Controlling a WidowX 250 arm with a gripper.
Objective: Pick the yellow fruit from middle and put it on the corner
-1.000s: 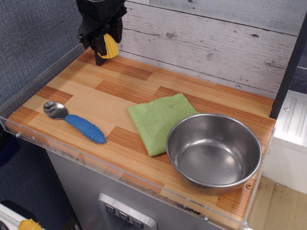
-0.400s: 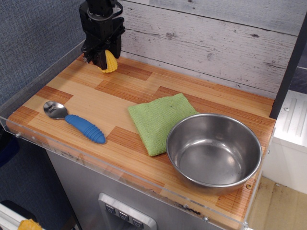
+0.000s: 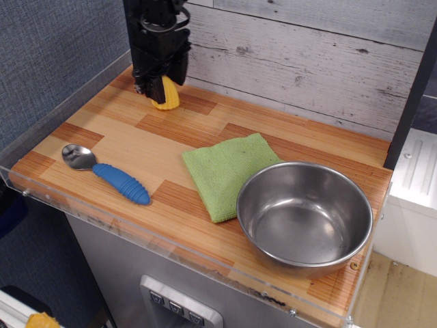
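Observation:
The yellow fruit (image 3: 168, 97), a small toy corn cob, stands upright at the back left of the striped wood table, its base touching or almost touching the surface. My black gripper (image 3: 162, 87) comes down from above and is shut on the corn's upper part, hiding its tip. The corner (image 3: 124, 83), where the plank wall meets the blue-grey fabric wall, lies just left of the corn.
A green cloth (image 3: 229, 172) lies in the middle of the table. A steel bowl (image 3: 304, 216) stands at the front right. A blue-handled spoon (image 3: 109, 175) lies at the front left. A clear acrylic edge (image 3: 136, 236) runs along the front.
My gripper has come down and shifted slightly right with the corn. The corn was held above the table and now sits at the surface near the back left corner.

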